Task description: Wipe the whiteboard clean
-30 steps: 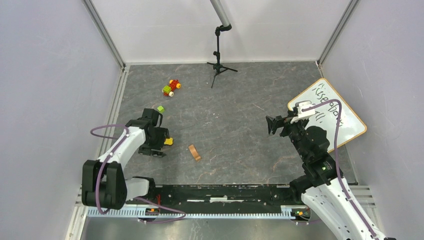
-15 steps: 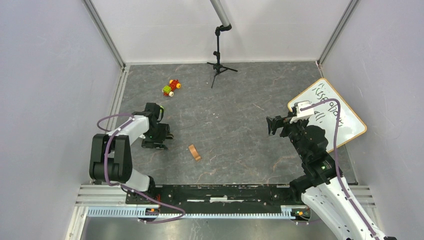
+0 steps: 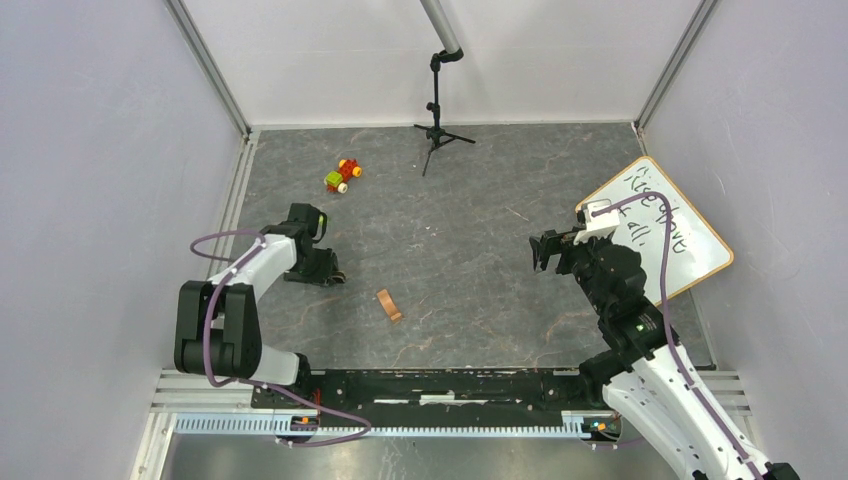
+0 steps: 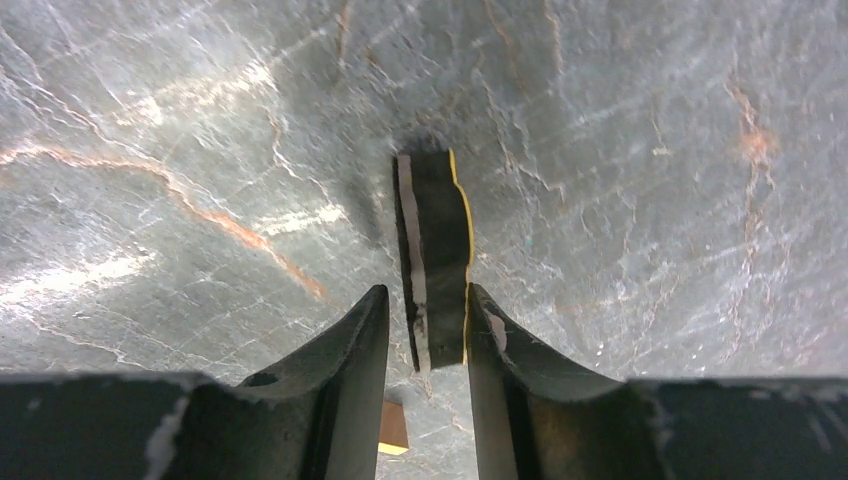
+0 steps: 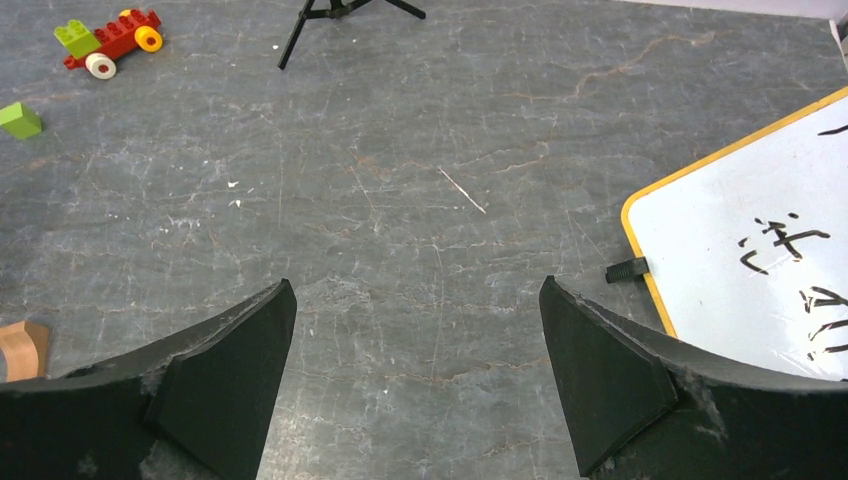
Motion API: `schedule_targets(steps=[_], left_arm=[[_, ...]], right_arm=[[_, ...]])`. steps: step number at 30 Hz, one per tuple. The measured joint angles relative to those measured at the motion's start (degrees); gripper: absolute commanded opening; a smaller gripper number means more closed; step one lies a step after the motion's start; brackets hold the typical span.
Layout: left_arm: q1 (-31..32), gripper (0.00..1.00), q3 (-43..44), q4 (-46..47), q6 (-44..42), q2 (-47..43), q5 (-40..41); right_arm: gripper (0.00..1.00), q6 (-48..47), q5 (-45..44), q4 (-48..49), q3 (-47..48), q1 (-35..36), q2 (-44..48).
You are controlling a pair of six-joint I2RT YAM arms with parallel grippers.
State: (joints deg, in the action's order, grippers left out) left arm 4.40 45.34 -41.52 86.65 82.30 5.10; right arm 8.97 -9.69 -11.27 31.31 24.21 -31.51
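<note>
The whiteboard [image 3: 690,245] lies tilted at the table's right edge, white with a tan frame and dark handwriting on it; the right wrist view shows its corner [image 5: 760,200]. My right gripper [image 3: 541,250] hovers just left of the board, jaws wide open over bare table [image 5: 418,285]. At the left, my left gripper [image 3: 318,272] points down at the table. In the left wrist view a thin dark eraser pad with a yellow edge [image 4: 438,240] stands on edge between the fingers, and the gripper [image 4: 425,295] is still closing on its near end.
A red and green toy car [image 3: 342,175] sits at the back left, with a green brick [image 5: 20,119] nearer. A tan curved piece [image 3: 388,305] lies mid-table. A black tripod [image 3: 437,120] stands at the back. A small black cap [image 5: 627,269] lies by the board's edge.
The left gripper has moved down and slightly away over the yellow-edged pad, and its jaws are closing on it. The right gripper has shifted only a little.
</note>
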Motion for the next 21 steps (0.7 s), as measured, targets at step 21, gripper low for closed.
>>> schedule_targets(steps=[21], left_arm=[[33.5,0.31,15.8,13.7,-5.1,9.4,-2.4]], right_arm=[[0.97,0.5,-1.0,-0.9,-0.7,0.0,-2.0]])
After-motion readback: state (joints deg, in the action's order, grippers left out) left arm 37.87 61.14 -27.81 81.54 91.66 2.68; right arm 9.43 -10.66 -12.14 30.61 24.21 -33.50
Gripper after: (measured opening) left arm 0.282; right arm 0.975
